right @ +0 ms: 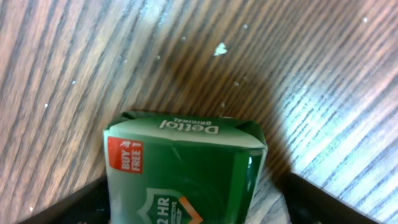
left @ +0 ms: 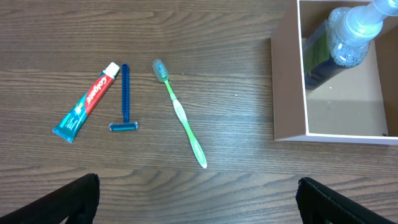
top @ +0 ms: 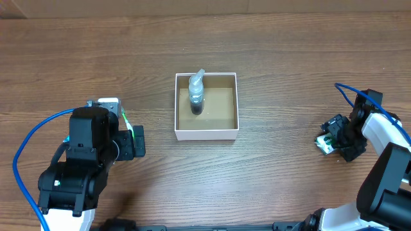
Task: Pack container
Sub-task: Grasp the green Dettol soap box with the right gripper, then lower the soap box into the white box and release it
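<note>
Packing under way: container (top: 206, 134) mid-table holds a bottle (top: 196, 96); right gripper (top: 331, 142) straddles soap box (right: 186, 174), clamp cannot be told; left gripper (left: 199, 191) wide, empty; next, likely lift soap into container.

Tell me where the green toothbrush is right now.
In the left wrist view, the green toothbrush lies on the table between the blue razor and the container, apart from both; the overhead view shows only part of it.

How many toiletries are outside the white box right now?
4: red-and-teal toothpaste tube, blue razor and green toothbrush side by side on the wooden table; green Dettol soap pack between the right pincer's fingers. Others may be hidden.
</note>
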Tool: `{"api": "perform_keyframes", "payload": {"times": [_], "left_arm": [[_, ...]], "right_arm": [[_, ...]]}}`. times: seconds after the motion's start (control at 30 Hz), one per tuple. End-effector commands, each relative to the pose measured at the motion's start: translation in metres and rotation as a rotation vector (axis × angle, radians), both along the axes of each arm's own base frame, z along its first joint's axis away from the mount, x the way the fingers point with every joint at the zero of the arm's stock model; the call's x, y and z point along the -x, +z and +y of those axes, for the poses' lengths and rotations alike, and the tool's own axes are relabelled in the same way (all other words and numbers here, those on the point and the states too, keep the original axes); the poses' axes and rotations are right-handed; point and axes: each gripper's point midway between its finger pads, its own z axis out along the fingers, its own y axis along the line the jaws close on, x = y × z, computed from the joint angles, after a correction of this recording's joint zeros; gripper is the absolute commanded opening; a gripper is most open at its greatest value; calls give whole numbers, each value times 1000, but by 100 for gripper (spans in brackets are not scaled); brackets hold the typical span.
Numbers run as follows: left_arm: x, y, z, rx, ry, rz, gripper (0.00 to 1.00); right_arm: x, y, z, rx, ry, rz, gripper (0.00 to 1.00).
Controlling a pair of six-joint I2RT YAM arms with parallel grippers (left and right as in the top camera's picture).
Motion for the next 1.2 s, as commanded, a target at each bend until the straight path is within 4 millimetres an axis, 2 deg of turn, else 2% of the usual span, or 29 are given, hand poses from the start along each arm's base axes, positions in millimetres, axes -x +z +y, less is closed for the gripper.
{"api": "perform_keyframes", "payload": {"times": [0.0, 0.1, 0.17, 0.33, 0.37, 0.43, 0.53, 0.63, 0.67, 0.7, 0.73, 0.8, 0.87, 0.9, 0.97, 1.03, 1.1, 1.17], "left_arm": [[-2, 8, -4, 21, -3, -20, 100], [-2, 8, -4, 21, -3, -20, 100], [-2, 8, -4, 21, -3, -20, 100], [-2, 8, -4, 21, -3, -20, 100], [-2, 8, -4, 20, -3, -20, 100], [-2, 8, -4, 20, -3, -21, 100], [-2, 8, -4, 20, -3, -21, 100], [-2, 8, -4, 20, -3, -23, 100], [-3, 9, -4, 21, -3, -26, 100], [-4, 10, -4, 21, -3, -32, 100], [-6, 11, -4, 22, -3, -40, 100], [-7, 12, -4, 23, -3, -45, 100], [-7, 12, -4, 23, -3, -44, 100], [-6, 11, -4, 23, -3, -44, 100], [-6, 11, -4, 23, -3, -44, 100], [-6, 11, -4, 23, -3, -44, 100], [-6, 11, -4, 23, -3, -43, 100], [-6, 11, -4, 23, -3, -43, 100]], "right_arm": [[5, -12, 9, -48, 5, 10, 75], [4, -12, 9, -46, 6, 4, 60], [4, -12, 9, -46, 6, 4, 58], [4, -12, 9, -47, 6, 5, 43], [4, -12, 9, -46, 6, 5, 34], [5, -11, 9, -48, 6, 8, 4], [6, -8, 12, -60, 10, 18, 4], [-22, 31, 22, -40, 93, -75, 4], [-36, 48, 33, -42, 159, -137, 4], [-56, 77, 51, -30, 263, -227, 4], [-65, 96, 65, -11, 329, -278, 4], [-88, 149, 120, 29, 555, -427, 4], [-99, 183, 177, 56, 773, -557, 4], [-102, 192, 202, 56, 850, -608, 4], [-103, 208, 265, 33, 996, -726, 4], [-102, 215, 306, 22, 1100, -796, 4], [-102, 213, 332, 11, 1163, -829, 4], [-108, 197, 350, 3, 1202, -824, 4]]}}
